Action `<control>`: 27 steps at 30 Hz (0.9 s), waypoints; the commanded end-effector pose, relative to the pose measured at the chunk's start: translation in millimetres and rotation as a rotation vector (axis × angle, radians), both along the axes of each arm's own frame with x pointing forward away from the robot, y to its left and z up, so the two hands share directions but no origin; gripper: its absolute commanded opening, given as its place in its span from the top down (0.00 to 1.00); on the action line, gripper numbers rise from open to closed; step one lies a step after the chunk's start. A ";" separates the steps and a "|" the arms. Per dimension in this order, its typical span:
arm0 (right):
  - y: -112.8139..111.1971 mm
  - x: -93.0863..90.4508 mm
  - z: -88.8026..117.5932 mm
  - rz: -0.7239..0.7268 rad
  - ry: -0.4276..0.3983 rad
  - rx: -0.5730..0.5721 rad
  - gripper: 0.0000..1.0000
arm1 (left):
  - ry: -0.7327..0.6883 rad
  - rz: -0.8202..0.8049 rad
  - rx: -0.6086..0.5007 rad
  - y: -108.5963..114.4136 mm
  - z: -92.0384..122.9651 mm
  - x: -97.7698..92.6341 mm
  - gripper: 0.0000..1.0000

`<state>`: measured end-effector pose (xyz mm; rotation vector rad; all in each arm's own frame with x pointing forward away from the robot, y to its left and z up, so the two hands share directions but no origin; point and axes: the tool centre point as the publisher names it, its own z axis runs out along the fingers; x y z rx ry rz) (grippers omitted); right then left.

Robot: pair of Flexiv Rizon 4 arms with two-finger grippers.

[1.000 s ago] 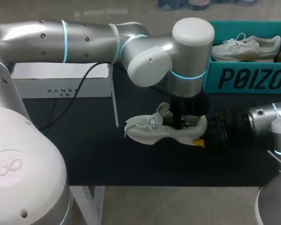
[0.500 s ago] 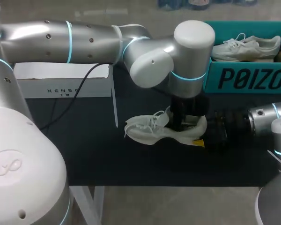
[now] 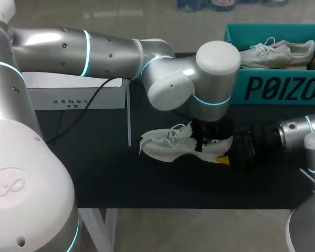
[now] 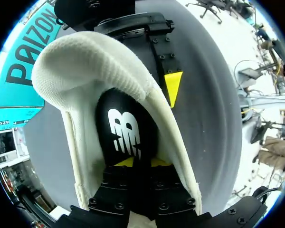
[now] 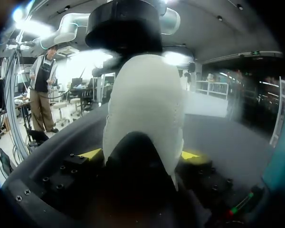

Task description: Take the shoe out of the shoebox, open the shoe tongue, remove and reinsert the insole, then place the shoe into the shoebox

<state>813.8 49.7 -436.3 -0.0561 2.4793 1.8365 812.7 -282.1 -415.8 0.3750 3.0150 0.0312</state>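
Dark worktop (image 3: 105, 173) with a white shoe (image 3: 163, 147) standing out near its middle, short of the teal shoebox (image 3: 273, 86). The right tool (image 5: 141, 154) pinches the shoe's heel from both sides, steadying it. Over the last second the left tool (image 4: 138, 162) has sunk into the shoe's mouth onto the black insole (image 4: 126, 128), and the tongue (image 3: 182, 129) has dropped from upright. Whether the left tool grips the insole cannot be told. Likely, insole removal is beginning.
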 end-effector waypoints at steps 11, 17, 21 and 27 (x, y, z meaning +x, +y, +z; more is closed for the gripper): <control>1.6 -0.1 -4.8 -0.001 0.000 -0.001 1.00 | -0.131 0.041 -0.011 1.8 7.2 -3.4 1.00; 1.6 -0.1 -4.8 -0.001 0.000 -0.001 1.00 | -0.168 0.052 -0.029 0.6 23.2 -5.9 1.00; 1.6 -0.1 -4.8 -0.001 0.000 -0.001 1.00 | -0.193 0.058 -0.039 0.0 34.4 -5.9 1.00; 1.6 -0.1 -4.8 -0.001 0.000 -0.001 1.00 | -0.233 0.066 -0.055 0.0 50.1 -5.9 1.00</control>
